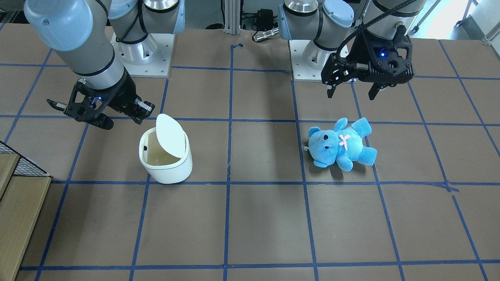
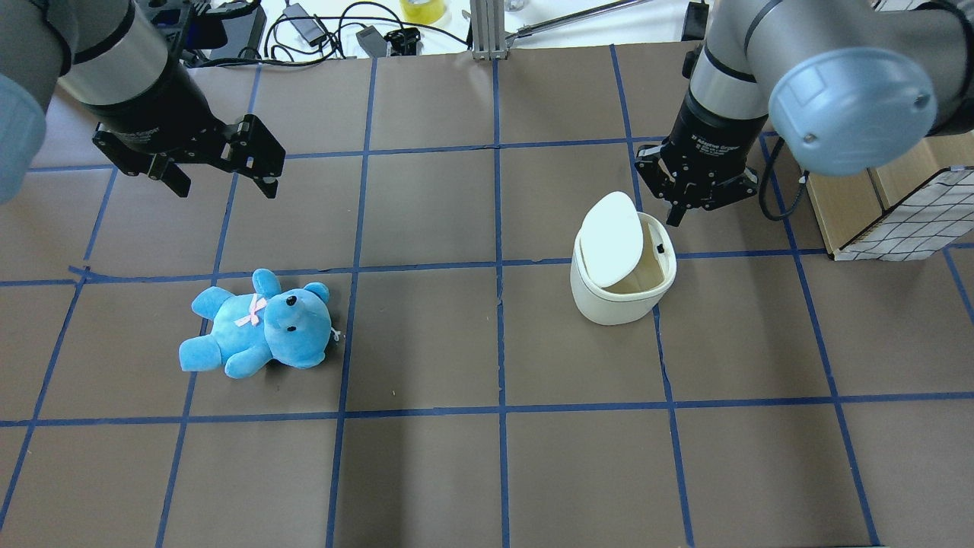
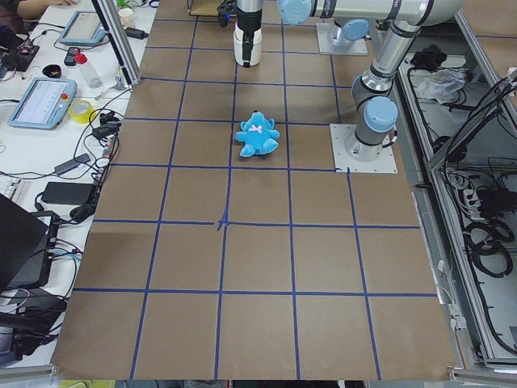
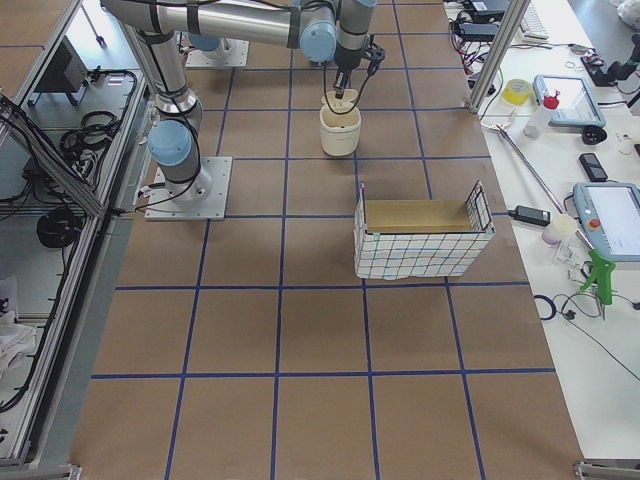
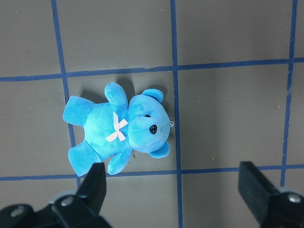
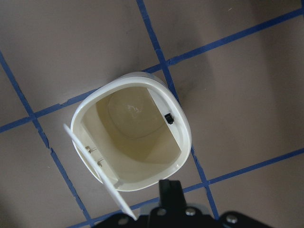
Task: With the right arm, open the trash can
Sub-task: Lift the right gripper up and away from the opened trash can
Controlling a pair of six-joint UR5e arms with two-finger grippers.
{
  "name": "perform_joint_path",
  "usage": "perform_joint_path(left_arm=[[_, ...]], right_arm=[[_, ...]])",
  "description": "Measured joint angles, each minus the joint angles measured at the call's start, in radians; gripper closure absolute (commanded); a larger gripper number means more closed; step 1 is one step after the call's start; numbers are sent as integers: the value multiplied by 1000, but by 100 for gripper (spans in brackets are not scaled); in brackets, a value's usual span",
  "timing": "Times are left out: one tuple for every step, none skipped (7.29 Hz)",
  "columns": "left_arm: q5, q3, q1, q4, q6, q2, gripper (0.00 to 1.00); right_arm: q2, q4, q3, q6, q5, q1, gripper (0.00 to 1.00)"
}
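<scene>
The white trash can (image 1: 168, 168) stands open, its lid (image 1: 170, 134) tipped up nearly on edge; the beige inside shows in the right wrist view (image 6: 133, 137). It also shows in the overhead view (image 2: 616, 304). My right gripper (image 2: 673, 215) hovers just behind the can's rim on the robot's side. Its fingers are together and hold nothing, with one finger (image 6: 170, 190) showing at mid-frame. My left gripper (image 1: 351, 93) is open and empty, above and behind the blue teddy bear (image 1: 341, 144), which lies on its back (image 5: 118, 133).
A wire basket with a cardboard liner (image 2: 905, 221) stands at the table's right edge, beside the right arm. Cables and gear lie along the far edge (image 2: 342, 30). Blue tape lines grid the brown table top (image 2: 494, 342).
</scene>
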Motion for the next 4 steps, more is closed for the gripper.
perform_joint_path(left_arm=[[0,0,0,0,0,0,0],[0,0,0,0,0,0,0],[0,0,0,0,0,0,0],[0,0,0,0,0,0,0]], right_arm=[[-2,24,-32,-3,1,0,0],[-6,36,-49,-7,3,0,0],[-15,45,-56,-9,6,0,0],[-23,50,-63,-13,6,0,0]])
